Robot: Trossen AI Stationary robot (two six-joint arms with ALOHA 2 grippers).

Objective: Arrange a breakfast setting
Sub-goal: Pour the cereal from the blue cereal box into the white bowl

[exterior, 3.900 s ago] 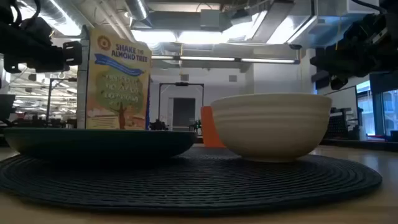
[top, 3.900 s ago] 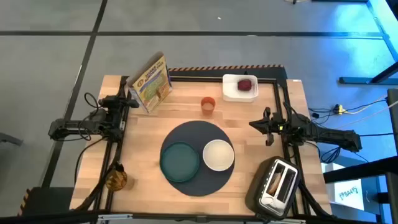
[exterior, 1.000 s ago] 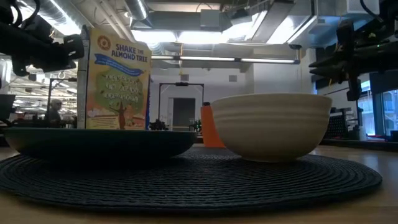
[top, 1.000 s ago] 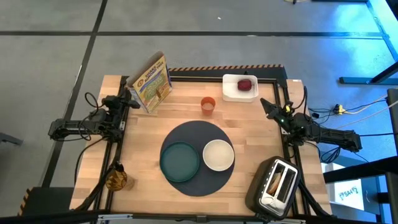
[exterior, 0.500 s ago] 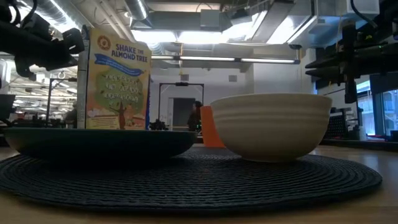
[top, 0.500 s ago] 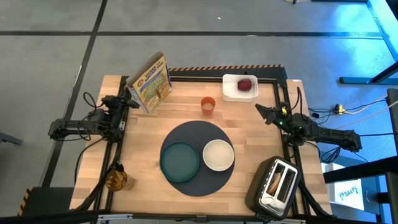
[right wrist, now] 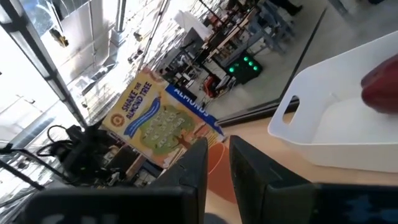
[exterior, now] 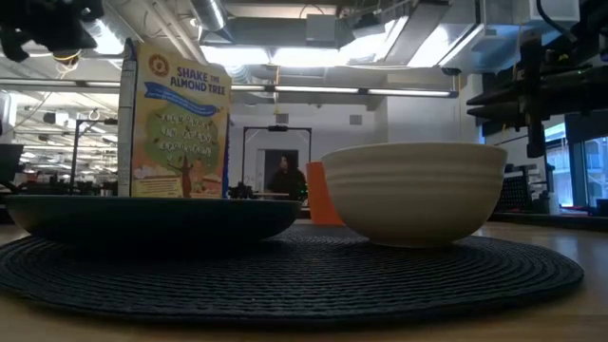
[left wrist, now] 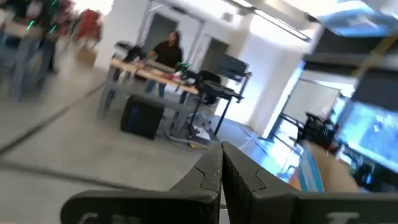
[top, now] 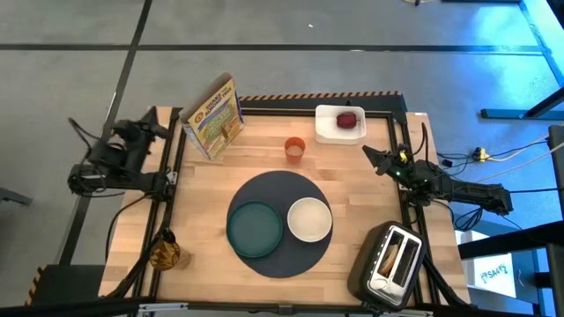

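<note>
The dark-grey mat [top: 278,255] lies at the table's middle. On it rest the teal plate [top: 255,228] and the white bowl [top: 309,219]. The orange cup [top: 294,148] stands beyond the mat. The cereal box [top: 214,117] stands upright at the far left. The dark red fruit [top: 349,119] lies in a white tray [top: 328,128] at the far right. My left gripper [top: 157,130] is shut and empty beyond the table's left edge, near the box. My right gripper [top: 367,152] is open by a narrow gap and empty, near the tray, pointing toward the cup. The spoon is not in view.
A dark toaster [top: 390,260] with something brown in a slot stands at the near right corner. A small brownish object [top: 164,254] lies at the near left edge. A person shows in the room behind the table [exterior: 285,179]. Bare wood lies between cup and tray.
My left gripper has drawn back from the cereal box toward the table's left edge and gone up, still showing at the low view's top left. My right gripper has turned a good deal and now lies level.
</note>
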